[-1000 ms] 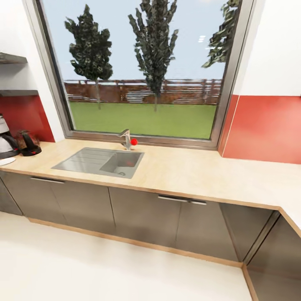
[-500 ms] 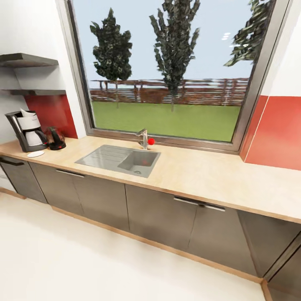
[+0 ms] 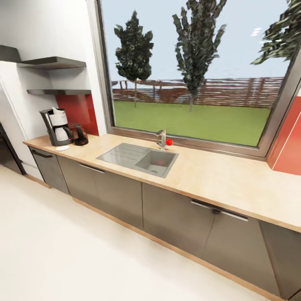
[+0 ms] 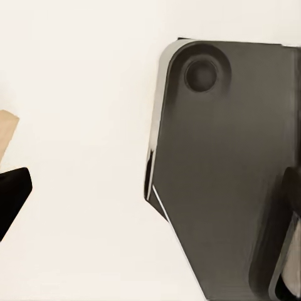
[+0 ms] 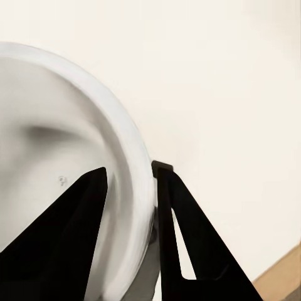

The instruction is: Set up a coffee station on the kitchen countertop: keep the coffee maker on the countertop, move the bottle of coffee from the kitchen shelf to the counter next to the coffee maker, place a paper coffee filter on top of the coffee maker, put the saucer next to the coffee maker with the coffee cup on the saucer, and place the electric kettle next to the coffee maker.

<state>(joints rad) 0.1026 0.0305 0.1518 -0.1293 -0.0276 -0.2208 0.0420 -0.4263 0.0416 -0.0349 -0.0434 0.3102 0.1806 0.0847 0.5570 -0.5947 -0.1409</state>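
1. Right gripper point(image 5: 130, 170): closed across the rim of a round white vessel, judged to be the coffee cup point(image 5: 50, 144). One black finger is seen inside the wall and one outside, over pale floor.
2. Left gripper point(image 4: 9, 194): a black fingertip is seen at the left edge and another at the right edge, beside a dark grey panel point(image 4: 226, 175). It is open.
3. Kitchen countertop point(image 3: 217, 175): runs from lower right to middle left of the head view. A steel sink point(image 3: 140, 156) and a tap point(image 3: 161, 139) are set under the window point(image 3: 192, 79).
4. Coffee maker point(image 3: 56, 127): stands at the far left end of the counter, with the electric kettle point(image 3: 80, 135) just beside it and the saucer point(image 3: 62, 147) in front.
5. Kitchen shelf point(image 3: 52, 62): mounted above that group.
6. Risk: the cup is pinched by its thin wall alone, so a jolt while driving could twist it loose. A careless lowering could knock the saucer or kettle.
7. Views: the grip is read from the right wrist view, and the station layout and remaining distance from the head view.
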